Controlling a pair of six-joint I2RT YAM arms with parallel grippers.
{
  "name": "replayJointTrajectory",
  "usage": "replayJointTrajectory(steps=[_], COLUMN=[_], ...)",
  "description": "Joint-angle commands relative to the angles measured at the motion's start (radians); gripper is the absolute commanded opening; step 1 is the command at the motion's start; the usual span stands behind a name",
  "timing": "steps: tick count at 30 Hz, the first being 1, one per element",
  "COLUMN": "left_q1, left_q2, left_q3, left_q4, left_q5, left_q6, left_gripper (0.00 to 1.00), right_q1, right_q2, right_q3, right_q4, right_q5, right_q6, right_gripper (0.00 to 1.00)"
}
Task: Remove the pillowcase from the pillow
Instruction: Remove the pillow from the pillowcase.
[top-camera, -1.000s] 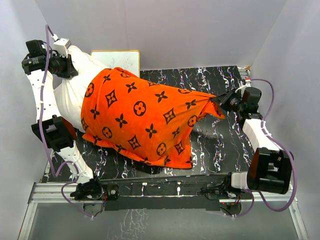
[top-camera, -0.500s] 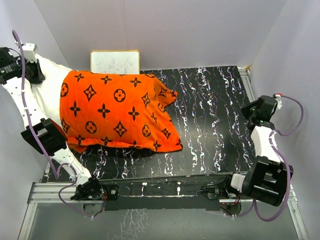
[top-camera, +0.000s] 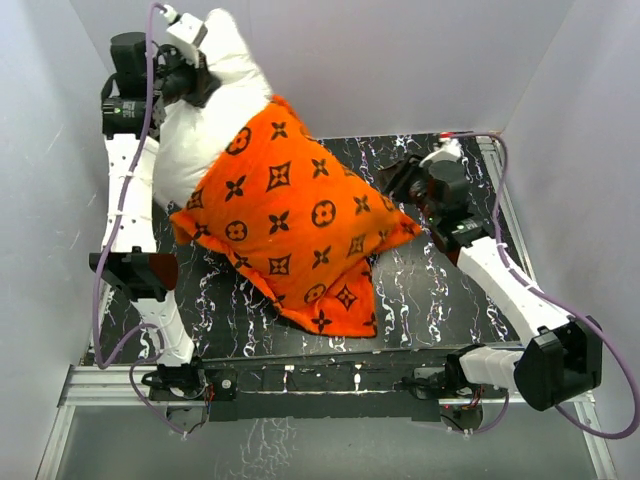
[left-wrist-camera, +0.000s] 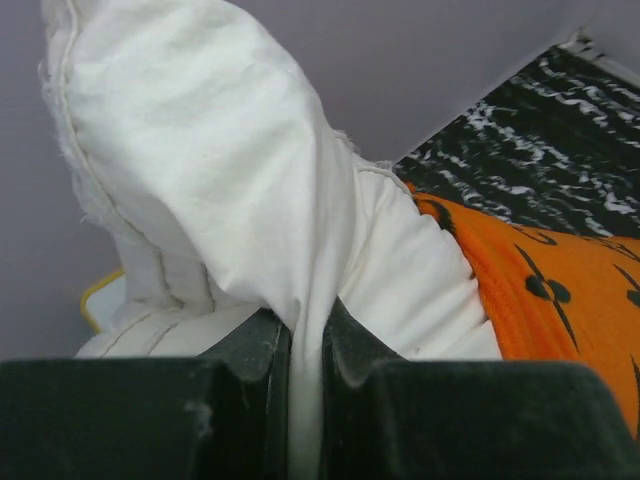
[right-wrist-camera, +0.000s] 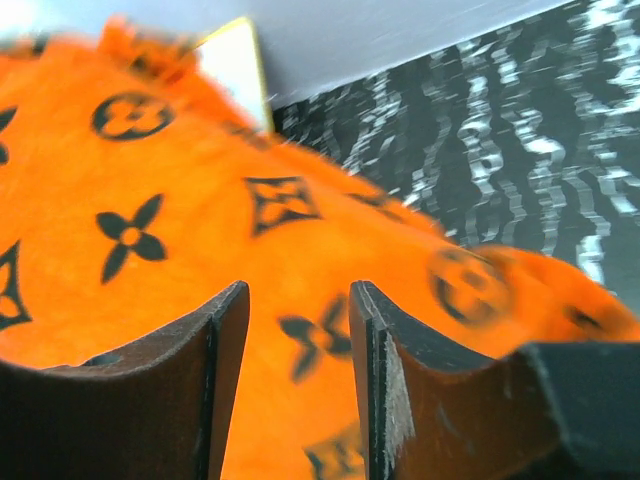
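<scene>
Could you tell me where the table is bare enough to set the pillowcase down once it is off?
The widest bare table lies front right, between the pillowcase and the right arm. A narrower strip lies front left, between pillowcase and left arm. Back left is crowded: the left gripper holds the pillow up there.

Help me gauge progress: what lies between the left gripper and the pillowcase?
Bare white pillow: the left gripper pinches its end, and the pillowcase starts farther down. Both the top and left wrist views show it.
</scene>
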Motion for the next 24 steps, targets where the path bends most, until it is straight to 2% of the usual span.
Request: replayJointTrajectory(steps=[1,7,13,16,20,24], left_q1=[-0.102,-0.163,-0.165,-0.165,-0.166,-0.165], left_q2=[-0.195,-0.256,-0.389,-0.424,-0.435,-0.446], left_q3=[0.004,0.031,-0.126,-0.160,-0.155,-0.153], left_q4=[0.309,0.427,0.444,0.435,0.419,0.413], left_q5=[0.137,0.154,0.177,0.179,0.171,0.162], left_q6=[-0.072,-0.052,-0.009,0.012,0.040,0.059], left_gripper=[0.00,0.00,0.00,0.00,0.00,0.00], right_q1=[0.129,0.241,0.371,0.414,0.485,0.512], right_q2=[-0.004,0.091,0.222,0.311,0.391,0.425], right_q3=[0.094,0.339,0.617,0.743,0.832,0.840], right_q4=[0.072,0.060,0.038,-0.018,-0.055,-0.081], right_q5=[-0.025,0.038,0.237,0.282,0.347,0.391], right_q6=[-0.010,0.075,0.077,0.065,0.015,-0.010], right_gripper=[0.49,0.51,0.53,0.53,0.53,0.52])
